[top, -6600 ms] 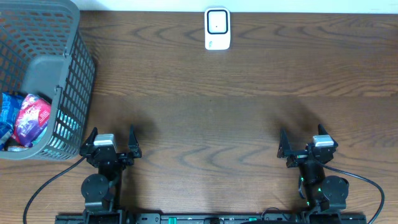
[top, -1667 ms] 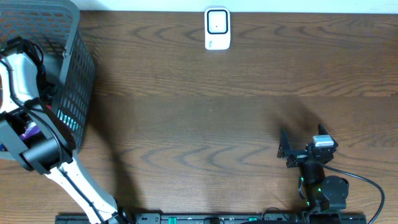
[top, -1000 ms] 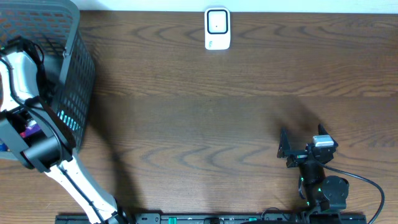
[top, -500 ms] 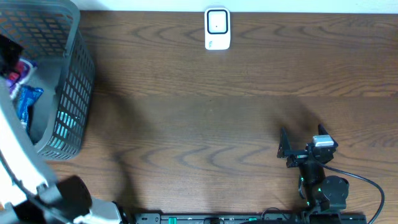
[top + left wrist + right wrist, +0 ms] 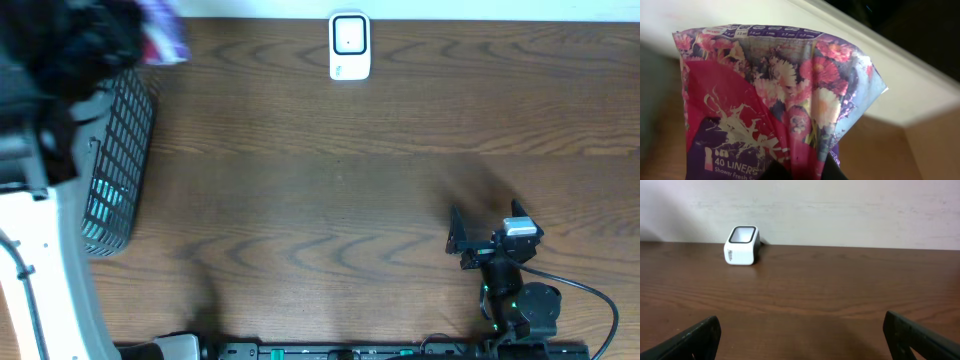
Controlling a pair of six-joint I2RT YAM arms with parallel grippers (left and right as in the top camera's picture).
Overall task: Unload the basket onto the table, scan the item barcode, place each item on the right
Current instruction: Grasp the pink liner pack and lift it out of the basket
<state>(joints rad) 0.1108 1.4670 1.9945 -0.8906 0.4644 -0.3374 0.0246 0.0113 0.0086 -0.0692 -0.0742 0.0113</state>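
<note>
My left end effector is clamped shut on the lower edge of a floral liner pack. The pink-and-purple wrapper rises from my fingers and fills most of the wrist view, and the print just above the grip reads "40 LINERS". A pale ledge runs past the pack's upper right corner, with darkness beyond it.

From overhead the pack is only a blur at the tip of my raised left arm, which hides much of the grey basket below it. To the right of that end effector lies a broad, bare stretch of brown wood table. The white scanner sits at the table's far edge, well apart from the pack.

My right end effector rests low by the table's near edge, its jaws spread wide around open air. Open wood reaches ahead of it on every side. The scanner stands ahead and to its left, close to the cream wall behind the table.
</note>
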